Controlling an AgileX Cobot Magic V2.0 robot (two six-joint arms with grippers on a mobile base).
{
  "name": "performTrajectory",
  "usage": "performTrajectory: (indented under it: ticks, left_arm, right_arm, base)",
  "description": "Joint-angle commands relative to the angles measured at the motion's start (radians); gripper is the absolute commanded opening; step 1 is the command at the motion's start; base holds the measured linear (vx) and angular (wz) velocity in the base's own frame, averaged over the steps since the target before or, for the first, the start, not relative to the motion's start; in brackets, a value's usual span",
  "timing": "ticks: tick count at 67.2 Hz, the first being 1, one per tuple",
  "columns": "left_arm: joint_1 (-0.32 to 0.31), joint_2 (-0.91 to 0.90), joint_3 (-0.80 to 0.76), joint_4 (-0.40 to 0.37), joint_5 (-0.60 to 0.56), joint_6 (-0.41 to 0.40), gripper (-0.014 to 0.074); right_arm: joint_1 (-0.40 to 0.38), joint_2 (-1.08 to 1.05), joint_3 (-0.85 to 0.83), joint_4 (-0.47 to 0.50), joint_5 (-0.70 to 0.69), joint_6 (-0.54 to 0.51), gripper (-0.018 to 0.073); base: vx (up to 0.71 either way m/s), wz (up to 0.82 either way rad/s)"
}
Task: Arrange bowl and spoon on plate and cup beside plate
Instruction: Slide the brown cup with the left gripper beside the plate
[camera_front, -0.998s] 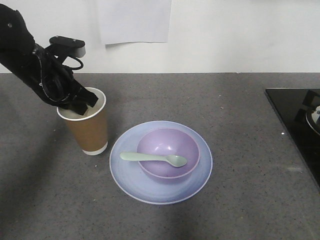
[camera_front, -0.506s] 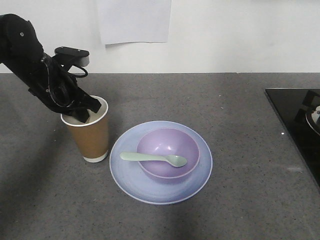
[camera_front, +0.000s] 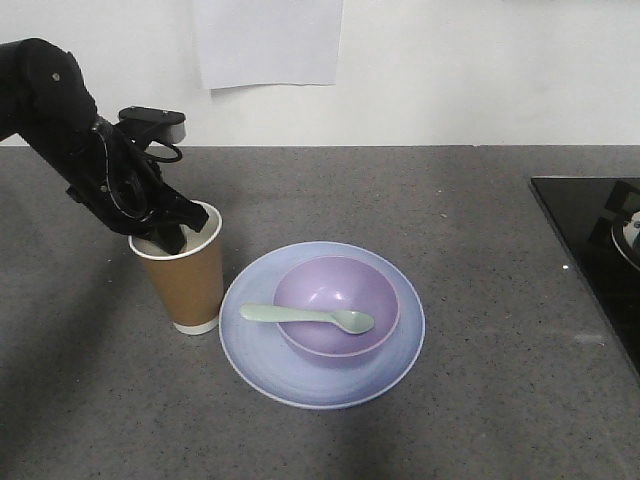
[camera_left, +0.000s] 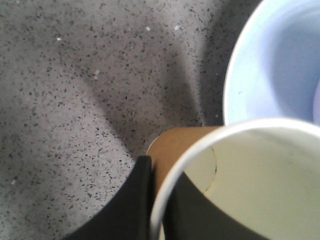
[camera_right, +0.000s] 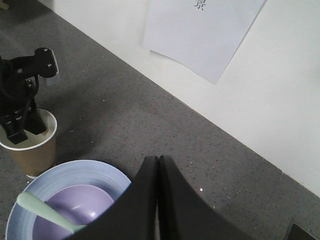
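With the lilac plastic bowl (camera_front: 336, 303) and mint-green spoon (camera_front: 307, 316) already on the pale blue plate (camera_front: 322, 322), the left jaws (camera_front: 170, 235), pinching the rim of the brown paper cup (camera_front: 184, 268) just beside the plate on the grey tabletop (camera_front: 470, 250), should open gently and lift straight up, while the right jaws (camera_right: 158, 200) hang closed and empty.

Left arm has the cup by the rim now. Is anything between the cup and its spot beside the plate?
Nothing visible blocks it. The cup stands upright on the counter just left of the plate, with only a thin strip of bare counter between them. The left gripper pinches the cup's rim, one finger inside and one outside.
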Motion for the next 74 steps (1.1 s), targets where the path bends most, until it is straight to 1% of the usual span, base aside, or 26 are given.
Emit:
performTrajectory:
  ticks: [1, 12, 20, 27, 43, 49, 54, 68, 74]
  left_arm:
    - [-0.006, -0.031, -0.025, -0.022, -0.003, -0.001, 0.0004]
    - [-0.006, -0.030, -0.025, -0.022, -0.001, 0.015, 0.0008]
    - [-0.006, -0.030, -0.025, -0.022, 0.010, 0.019, 0.0043]
    - [-0.006, -0.032, -0.025, -0.023, 0.028, 0.021, 0.0111]
    - [-0.006, -0.032, -0.025, -0.023, 0.042, 0.020, 0.0362]
    - [-0.006, -0.032, -0.025, -0.022, 0.040, 0.020, 0.0422]
    - [-0.006, -0.035, -0.025, -0.022, 0.028, 0.020, 0.0440]
    - [-0.006, -0.076, -0.029, -0.022, 0.009, 0.020, 0.0440]
    - [-0.006, -0.094, -0.057, -0.021, 0.013, 0.020, 0.0440]
  right_arm:
    - [0.000, -0.022, -0.022, 0.007, -0.055, -0.010, -0.0011]
    - [0.000, -0.022, -0.022, 0.006, -0.055, -0.010, -0.0011]
    - [0.000, -0.022, -0.022, 0.006, -0.055, -0.010, -0.0011]
    - [0.000, -0.022, -0.022, 0.006, -0.055, -0.010, -0.0011]
    - [0.000, -0.022, -0.022, 0.006, -0.055, -0.010, -0.0011]
    - [0.000, -0.022, -0.022, 0.006, -0.055, -0.010, -0.0011]
    - [0.000, -0.022, -0.022, 0.006, -0.055, -0.010, -0.0011]
    - [0.000, -0.022, -0.022, 0.006, -0.055, -0.010, -0.0011]
    - [0.000, -0.022, -0.022, 0.007, -0.055, -0.010, -0.0011]
  base:
    - [0.00, 0.00]
    - [0.00, 0.00]
    - [0.00, 0.00]
    - [0.00, 0.00]
    - [0.00, 0.00]
    - [0.00, 0.00]
    - [0.00, 0.00]
    - [0.00, 0.00]
    - [0.00, 0.00]
